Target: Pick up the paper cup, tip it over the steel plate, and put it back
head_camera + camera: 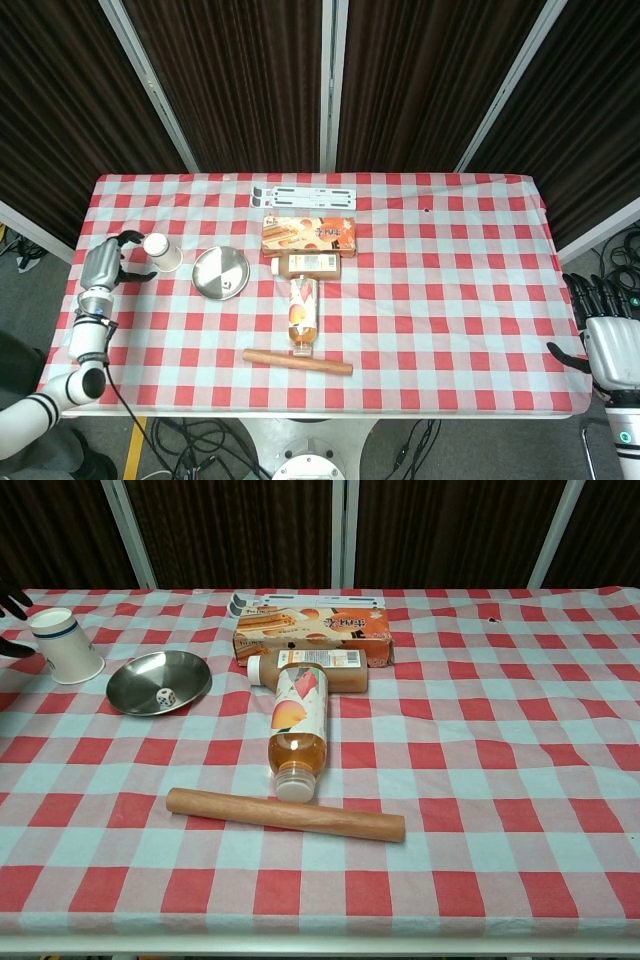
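At the far left of the checked surface (440,290), the paper cup (161,251) stands upside down just beside the steel plate (220,272), which holds a small die (168,695). Left hand (107,260), fingers spread and empty, sits near the cup without touching it. Right hand (600,335) hangs off the right edge, fingers apart.

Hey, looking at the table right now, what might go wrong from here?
1. The left hand sits just beside the paper cup with fingers apart; any stray sideways motion could knock the cup over.
2. A small die lies in the steel plate, which stands close to the cup; a bump might send it rolling out.
3. The juice bottle and rolling pin lie on their sides and may roll if the table is jolted.
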`<state>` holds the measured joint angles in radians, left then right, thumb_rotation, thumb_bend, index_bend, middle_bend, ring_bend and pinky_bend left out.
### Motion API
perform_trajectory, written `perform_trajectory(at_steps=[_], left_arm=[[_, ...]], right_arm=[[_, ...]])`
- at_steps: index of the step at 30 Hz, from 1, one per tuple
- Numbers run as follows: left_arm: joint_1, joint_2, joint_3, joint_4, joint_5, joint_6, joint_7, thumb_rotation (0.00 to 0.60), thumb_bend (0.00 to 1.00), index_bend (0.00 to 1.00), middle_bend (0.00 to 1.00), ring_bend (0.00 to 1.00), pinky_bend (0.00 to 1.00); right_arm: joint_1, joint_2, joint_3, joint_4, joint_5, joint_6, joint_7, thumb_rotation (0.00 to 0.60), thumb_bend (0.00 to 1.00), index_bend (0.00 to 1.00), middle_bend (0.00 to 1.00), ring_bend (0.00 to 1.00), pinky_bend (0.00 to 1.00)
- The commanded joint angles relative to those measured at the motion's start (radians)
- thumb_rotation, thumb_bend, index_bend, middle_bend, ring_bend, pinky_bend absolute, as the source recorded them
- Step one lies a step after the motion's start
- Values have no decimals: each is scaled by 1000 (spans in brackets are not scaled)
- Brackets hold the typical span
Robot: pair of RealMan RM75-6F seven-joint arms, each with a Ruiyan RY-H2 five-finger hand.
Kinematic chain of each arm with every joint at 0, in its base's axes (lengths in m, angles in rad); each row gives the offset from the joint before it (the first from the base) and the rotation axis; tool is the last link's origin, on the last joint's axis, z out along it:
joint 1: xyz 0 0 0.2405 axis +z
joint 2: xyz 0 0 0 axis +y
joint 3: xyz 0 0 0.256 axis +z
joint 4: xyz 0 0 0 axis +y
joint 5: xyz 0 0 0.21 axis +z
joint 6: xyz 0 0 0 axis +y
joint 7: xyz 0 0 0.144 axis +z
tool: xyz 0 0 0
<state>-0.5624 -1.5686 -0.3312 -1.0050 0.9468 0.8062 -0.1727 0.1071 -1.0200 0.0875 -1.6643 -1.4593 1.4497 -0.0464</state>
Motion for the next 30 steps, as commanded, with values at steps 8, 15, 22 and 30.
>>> perform_trajectory(at_steps=[8, 15, 22, 30], left_arm=[[-82, -78, -45, 162, 5, -162, -164, 600, 96, 255, 266, 203, 353], [-107, -102, -48, 227, 16, -198, -191, 600, 96, 294, 293, 205, 353], [-120, -142, -39, 294, 28, -165, -157, 600, 141, 452, 447, 309, 404], [-118, -109, -41, 229, 60, -135, -163, 600, 233, 549, 616, 434, 582]], right_arm=[[-4, 4, 3, -22, 19, -1, -27, 600, 42, 0, 95, 0, 34], [-3, 3, 4, -27, 23, -5, -33, 600, 42, 0, 95, 0, 34], [-2, 1, 5, -28, 30, -10, -35, 600, 42, 0, 96, 0, 34], [-1, -1, 6, -24, 29, -11, -32, 600, 42, 0, 98, 0, 34]])
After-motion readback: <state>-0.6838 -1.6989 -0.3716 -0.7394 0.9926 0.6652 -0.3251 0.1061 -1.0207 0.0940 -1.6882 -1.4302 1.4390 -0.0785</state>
